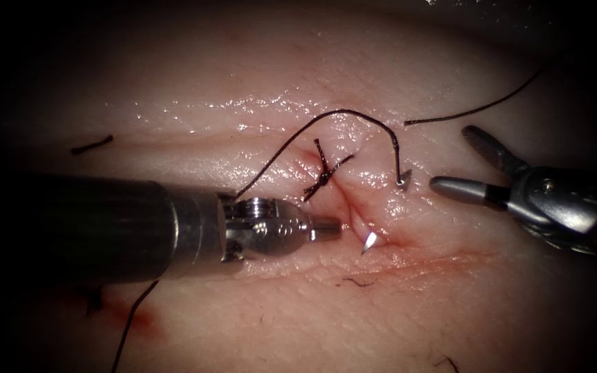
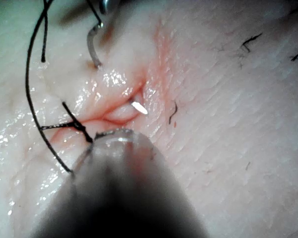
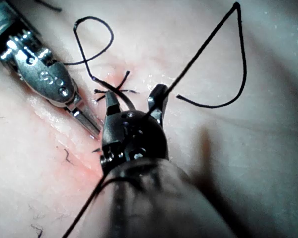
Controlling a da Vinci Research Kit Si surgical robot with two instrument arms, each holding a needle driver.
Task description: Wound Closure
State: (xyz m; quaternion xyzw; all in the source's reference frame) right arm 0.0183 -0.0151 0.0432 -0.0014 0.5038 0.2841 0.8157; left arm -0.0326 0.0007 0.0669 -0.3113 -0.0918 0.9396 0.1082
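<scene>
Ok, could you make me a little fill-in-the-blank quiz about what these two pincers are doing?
1. The right pincer has its jaws ___ and holds nothing.
2. The left pincer, shut, holds ___.
3. The needle, with thread on its tail, sits in the tissue at the cut, held by ___ pincer.

Missing words: open; nothing; neither.

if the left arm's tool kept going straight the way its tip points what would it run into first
Probably the curved steel needle's bright tip, which pokes out of the pale pork tissue just ahead of the left tool's shut, empty jaws. Depth is unclear, so it might pass slightly above it. The right tool is open and holds nothing.
</scene>
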